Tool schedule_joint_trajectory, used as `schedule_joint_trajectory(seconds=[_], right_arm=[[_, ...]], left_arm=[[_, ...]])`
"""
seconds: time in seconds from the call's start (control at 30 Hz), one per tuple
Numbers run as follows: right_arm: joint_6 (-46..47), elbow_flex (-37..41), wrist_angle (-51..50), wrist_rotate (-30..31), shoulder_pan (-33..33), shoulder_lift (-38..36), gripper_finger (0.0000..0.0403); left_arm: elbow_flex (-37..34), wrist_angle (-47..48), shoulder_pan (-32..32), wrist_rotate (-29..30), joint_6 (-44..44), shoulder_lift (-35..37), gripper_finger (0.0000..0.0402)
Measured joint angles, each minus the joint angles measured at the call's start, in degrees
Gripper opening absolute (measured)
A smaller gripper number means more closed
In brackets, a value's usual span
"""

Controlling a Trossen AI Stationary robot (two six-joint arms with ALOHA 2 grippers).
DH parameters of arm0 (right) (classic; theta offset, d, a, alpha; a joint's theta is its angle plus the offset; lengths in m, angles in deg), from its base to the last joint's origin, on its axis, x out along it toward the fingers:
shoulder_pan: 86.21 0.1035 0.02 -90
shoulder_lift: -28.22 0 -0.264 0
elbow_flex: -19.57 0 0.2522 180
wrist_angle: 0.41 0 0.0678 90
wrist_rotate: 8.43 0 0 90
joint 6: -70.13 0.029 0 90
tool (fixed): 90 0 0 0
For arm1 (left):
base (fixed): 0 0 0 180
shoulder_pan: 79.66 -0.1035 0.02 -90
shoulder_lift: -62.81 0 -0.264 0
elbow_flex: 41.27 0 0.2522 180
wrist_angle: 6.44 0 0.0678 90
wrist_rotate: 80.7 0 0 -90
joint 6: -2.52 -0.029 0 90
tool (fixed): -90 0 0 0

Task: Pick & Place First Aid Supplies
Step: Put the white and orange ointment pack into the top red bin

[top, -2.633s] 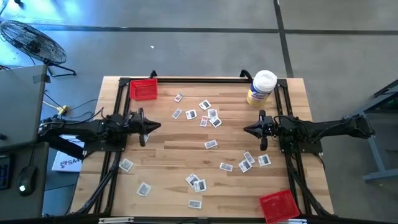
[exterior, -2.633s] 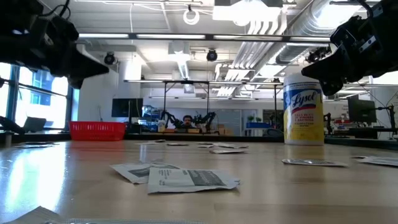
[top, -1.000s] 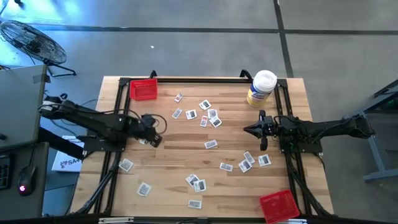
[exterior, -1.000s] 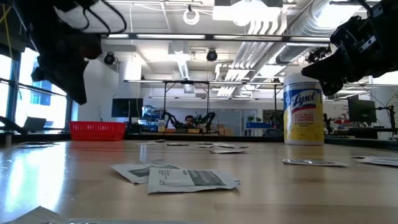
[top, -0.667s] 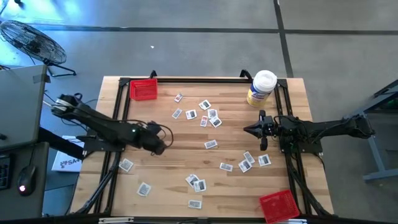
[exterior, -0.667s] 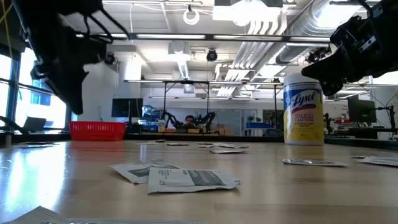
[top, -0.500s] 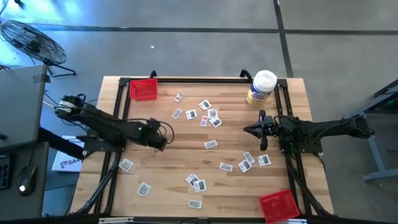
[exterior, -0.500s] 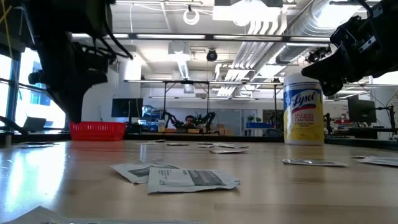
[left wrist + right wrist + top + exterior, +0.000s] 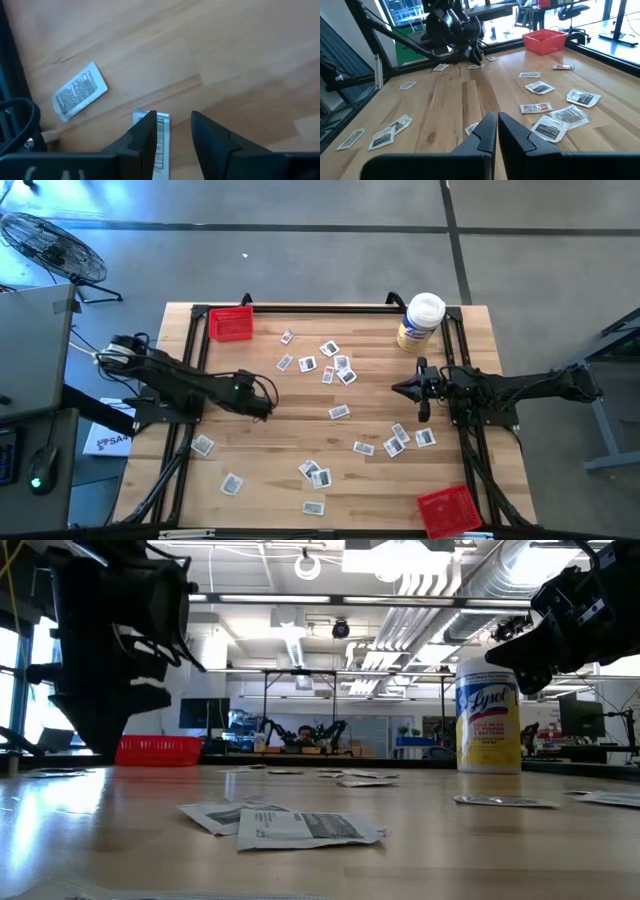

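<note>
Wooden planks make up my counter (image 9: 270, 430), framed by black rails, with an open workshop visible beyond it at table height. Packets (image 9: 339, 412) lie scattered flat across the counter, a cluster toward the far middle, more near the right arm and a few along the near edge; none sits in either red tray (image 9: 231, 324) that I can see, so I judge the job barely begun. My left claw (image 9: 171, 131) is angled down over the left part of the counter, its fingers parted, and its wrist camera shows one packet (image 9: 155, 137) partly under the tip of one finger (image 9: 146, 131), with another packet (image 9: 80, 90) lying just beside. That reads to me as lining up for a pinch on the nearer one; since it lies flat on the wood, I expect I'll have to press close to the surface to catch an edge. My right claw (image 9: 497, 127) waits above the right side, fingers closed together with nothing between them. The far right corner holds a white-lidded tub (image 9: 421, 322), out of the way, whose yellow label reads "Lysol" in the low view. Print on the packets is too small for me to read.
</note>
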Motion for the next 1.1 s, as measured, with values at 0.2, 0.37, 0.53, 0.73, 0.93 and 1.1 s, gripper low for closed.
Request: schedule_joint_trajectory(seconds=[0.2, 0.37, 0.53, 0.73, 0.93, 1.1], right_arm=[[0.0, -0.01, 0.0, 0.02, -0.01, -0.01, 0.0012], [0.0, 0.0, 0.0, 0.0, 0.01, 0.0, 0.0012], [0.01, 0.0, 0.0, 0.0, 0.02, 0.0, 0.0012], [0.01, 0.0, 0.0, 0.01, 0.0, 0.0, 0.0012], [0.0, 0.0, 0.0, 0.02, -0.01, 0.0, 0.0012], [0.01, 0.0, -0.02, 0.0, -0.01, 0.0, 0.0012]], left_arm=[[0.0, 0.06, 0.02, -0.2, 4.45, -4.0, 0.0115], [-0.02, 0.2, 0.02, -0.75, 10.01, -6.08, 0.0114], [0.05, 0.07, 0.05, -0.68, 12.79, -7.35, 0.0114], [0.17, 0.41, 0.08, -0.99, 16.33, -10.01, 0.0114], [0.44, 1.27, 0.13, -2.64, 20.25, -13.87, 0.0114], [0.46, 0.99, 0.13, -3.13, 22.29, -14.35, 0.0094]])
